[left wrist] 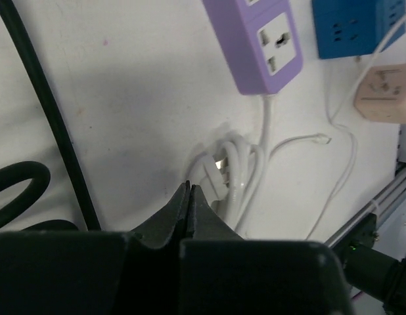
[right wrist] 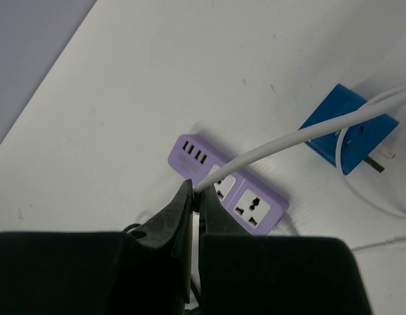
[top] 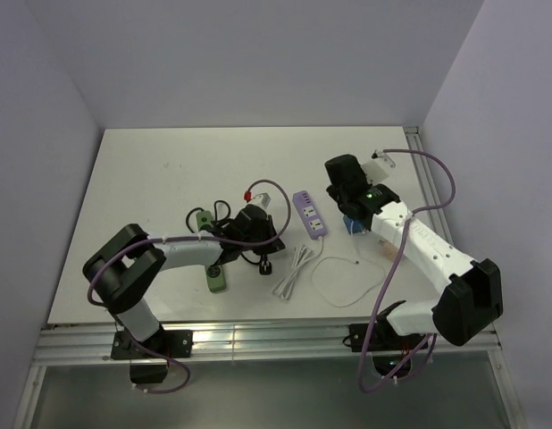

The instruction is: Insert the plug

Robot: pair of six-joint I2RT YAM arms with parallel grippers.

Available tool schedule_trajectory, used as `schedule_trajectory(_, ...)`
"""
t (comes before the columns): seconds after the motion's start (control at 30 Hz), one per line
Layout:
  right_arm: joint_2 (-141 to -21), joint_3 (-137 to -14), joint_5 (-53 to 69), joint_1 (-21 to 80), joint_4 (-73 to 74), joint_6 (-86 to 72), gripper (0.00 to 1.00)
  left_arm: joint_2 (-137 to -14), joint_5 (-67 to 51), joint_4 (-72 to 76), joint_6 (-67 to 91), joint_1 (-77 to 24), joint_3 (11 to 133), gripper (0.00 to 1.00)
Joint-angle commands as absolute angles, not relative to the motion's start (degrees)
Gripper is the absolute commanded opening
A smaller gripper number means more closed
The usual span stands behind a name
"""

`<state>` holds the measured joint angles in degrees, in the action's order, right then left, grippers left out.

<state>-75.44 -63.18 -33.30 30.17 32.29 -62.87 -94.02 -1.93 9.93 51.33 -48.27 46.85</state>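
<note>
The bright blue boxy plug [right wrist: 351, 134] lies on the table with its metal prongs pointing sideways, right of the purple power strip [right wrist: 229, 187]. In the top view the plug [top: 351, 224] is mostly hidden under my right arm. It also shows in the left wrist view [left wrist: 354, 26]. My right gripper [right wrist: 195, 191] is shut on a white cable [right wrist: 301, 134] above the purple strip; it also shows in the top view [top: 337, 198]. My left gripper [left wrist: 190, 188] is shut and empty, just short of a coiled white cord [left wrist: 239, 170]. The green strip [top: 218, 279] lies partly under my left arm.
A beige adapter [left wrist: 387, 92] sits near the blue plug. A black cable [left wrist: 45, 105] and black plug [top: 265, 265] lie by the left gripper [top: 271, 241]. A thin white wire [top: 338, 281] loops near the front. A metal rail [top: 258, 340] runs along the near edge.
</note>
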Motion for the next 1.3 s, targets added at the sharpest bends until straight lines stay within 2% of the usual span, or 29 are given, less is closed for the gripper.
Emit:
schedule_trajectory(0.0, -72.9, -62.0, -33.7, 27.6, 29.4, -61.6, 0.00, -97.6, -3.1, 11.3, 51.8, -49.7, 49.0, 0.00)
schedule_trajectory(0.23, -70.9, -59.5, -33.5, 26.5, 29.9, -61.0, 0.00, -102.7, -4.7, 14.2, 54.9, -54.7, 49.7, 0.00)
schedule_trajectory(0.63, -67.4, -56.4, -31.6, 24.2, 28.9, -57.8, 0.00, -110.5, -19.4, 30.3, 62.7, -61.3, 50.4, 0.00)
schedule_trajectory(0.83, -70.3, -57.7, -29.5, 23.4, 28.1, -56.8, 0.00, -110.5, -20.0, 31.0, 61.3, -62.4, 51.4, 0.00)
schedule_trajectory(0.93, -72.7, -59.1, -28.7, 23.5, 27.8, -57.0, 0.00, -105.7, -15.0, 28.3, 59.2, -62.4, 48.7, 0.01)
schedule_trajectory(1.0, -74.5, -60.2, -28.7, 23.7, 27.2, -57.3, 0.00, -100.0, -6.9, 23.1, 56.9, -62.4, 46.6, 0.04)
schedule_trajectory(1.1, -77.9, -62.7, -30.6, 24.9, 27.7, -58.2, 0.00, -91.9, 3.2, 17.8, 54.8, -62.4, 44.0, 0.15)
schedule_trajectory(1.13, -79.0, -63.7, -32.0, 26.1, 28.3, -59.2, 0.00, -89.6, 4.8, 17.3, 53.9, -62.4, 41.8, 0.29)
schedule_trajectory(1.23, -84.0, -68.0, -35.7, 28.8, 31.0, -62.1, 0.00, -79.6, 11.4, 14.3, 53.3, -62.4, 37.0, 0.48)
schedule_trajectory(1.27, -85.4, -69.3, -36.6, 29.5, 32.2, -63.1, 0.00, -74.4, 13.3, 13.0, 53.3, -62.4, 36.2, 0.50)
